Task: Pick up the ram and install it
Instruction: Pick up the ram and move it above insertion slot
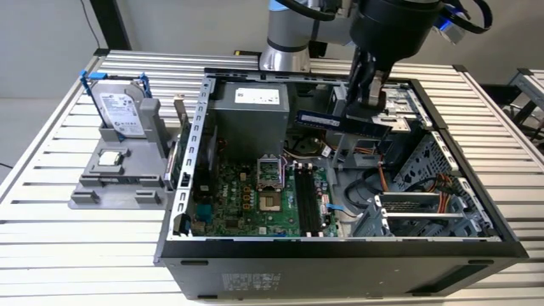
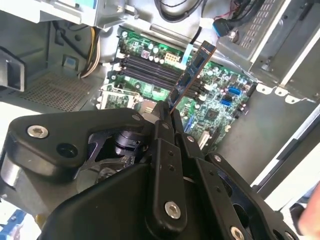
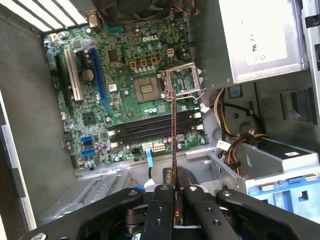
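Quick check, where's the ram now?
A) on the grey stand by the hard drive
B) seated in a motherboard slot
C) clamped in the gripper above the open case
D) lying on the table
C: the gripper is shut on the ram, holding it in the air above the motherboard.

Work surface: table (image 1: 68, 255) of pale metal slats with dark grooves between them. Behind it is a plain light-grey wall (image 1: 42, 38). A black upright post (image 1: 111, 25) stands near the table's far corner, on the exterior view's left. A thin dark line runs beside the post, possibly a cable. Grey floor (image 1: 13, 134) lies beyond the table's edge on that side. Second slatted surface (image 1: 531, 83) at the exterior view's right edge. Light even, shadows soft.
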Available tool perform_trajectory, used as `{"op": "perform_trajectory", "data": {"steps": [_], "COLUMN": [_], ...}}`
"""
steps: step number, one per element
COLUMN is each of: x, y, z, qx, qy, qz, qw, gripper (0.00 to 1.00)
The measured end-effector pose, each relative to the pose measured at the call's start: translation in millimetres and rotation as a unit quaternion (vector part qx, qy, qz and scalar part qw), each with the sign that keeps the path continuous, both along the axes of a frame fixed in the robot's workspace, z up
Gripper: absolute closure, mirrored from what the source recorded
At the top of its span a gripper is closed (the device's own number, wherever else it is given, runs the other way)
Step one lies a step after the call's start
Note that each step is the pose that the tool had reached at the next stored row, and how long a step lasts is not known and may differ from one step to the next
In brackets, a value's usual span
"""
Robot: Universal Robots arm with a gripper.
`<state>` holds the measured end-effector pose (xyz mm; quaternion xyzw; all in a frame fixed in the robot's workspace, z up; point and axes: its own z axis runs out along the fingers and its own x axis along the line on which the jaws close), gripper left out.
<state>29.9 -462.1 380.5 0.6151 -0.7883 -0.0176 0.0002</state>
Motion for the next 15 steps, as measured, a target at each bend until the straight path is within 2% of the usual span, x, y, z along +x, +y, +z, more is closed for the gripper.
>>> {"op": "perform_trajectory", "data": {"steps": [3, 6, 11, 15], "x": [0.0, 0.0, 0.0, 0.0], "y": [0.0, 0.0, 0.0, 0.0], "z": [0.0, 0.0, 0.0, 0.0], "qx": [0.0, 0.0, 0.0, 0.0], "qy": [0.0, 0.0, 0.0, 0.0], "qz": [-0.021, -0.041, -0.07, -0.091], "qw": [0.99978, 0.99916, 0.99755, 0.99588], "gripper": [1.0, 1.0, 1.0, 1.0]}}
